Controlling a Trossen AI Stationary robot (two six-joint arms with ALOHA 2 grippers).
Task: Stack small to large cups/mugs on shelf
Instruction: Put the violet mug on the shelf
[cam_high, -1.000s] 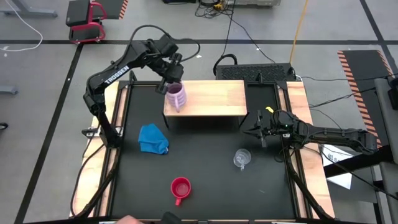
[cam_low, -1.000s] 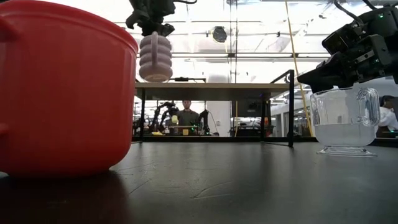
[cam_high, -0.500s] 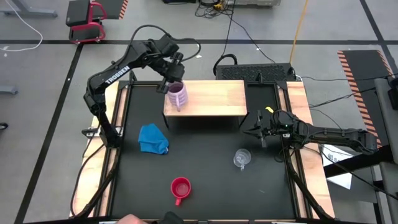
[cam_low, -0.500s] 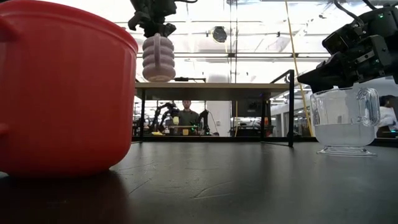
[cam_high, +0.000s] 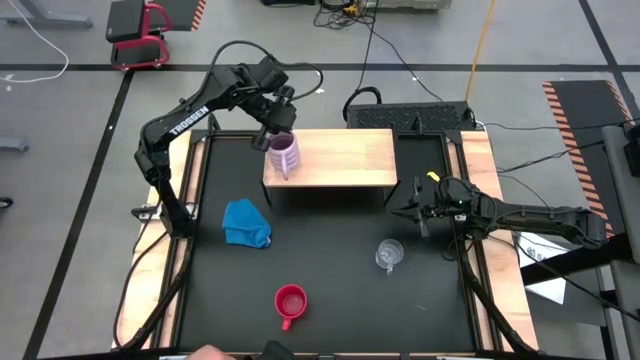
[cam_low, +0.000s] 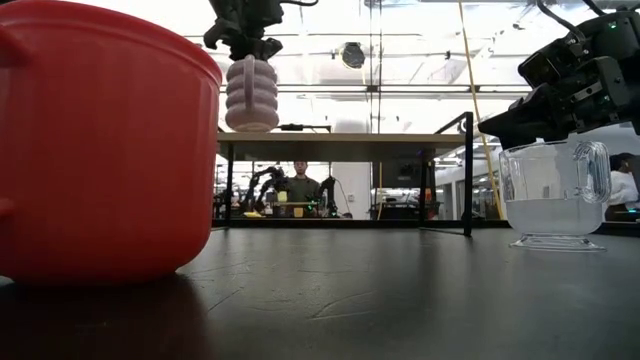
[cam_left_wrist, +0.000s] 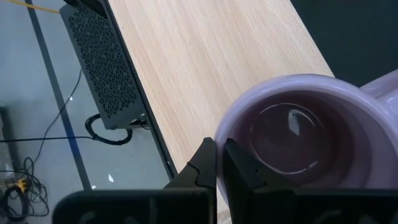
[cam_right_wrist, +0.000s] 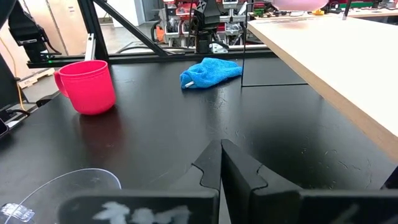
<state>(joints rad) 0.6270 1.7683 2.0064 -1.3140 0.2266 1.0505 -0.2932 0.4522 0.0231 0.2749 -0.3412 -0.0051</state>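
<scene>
L gripper carrying lilac mug over shelf, mug almost still, not yet set down.

L gripper (cam_high: 279, 128) is pinching rim of pale lilac mug (cam_high: 284, 153), jaws nearly closed, wall between them. In low view mug is hanging just above wooden shelf (cam_high: 345, 160), at its left end; vs 0.5 s ago it is sitting at about the same height, so placement looks unfinished, largest cup first. R gripper (cam_high: 418, 213) is waiting fully closed, holding nothing, over the bench near clear glass cup (cam_high: 389, 255). Red mug (cam_high: 290, 302) is standing on bench (cam_high: 340, 290), well apart from shelf. All three cups appearing empty. Blue cloth (cam_high: 246, 222) lying on bench.
</scene>
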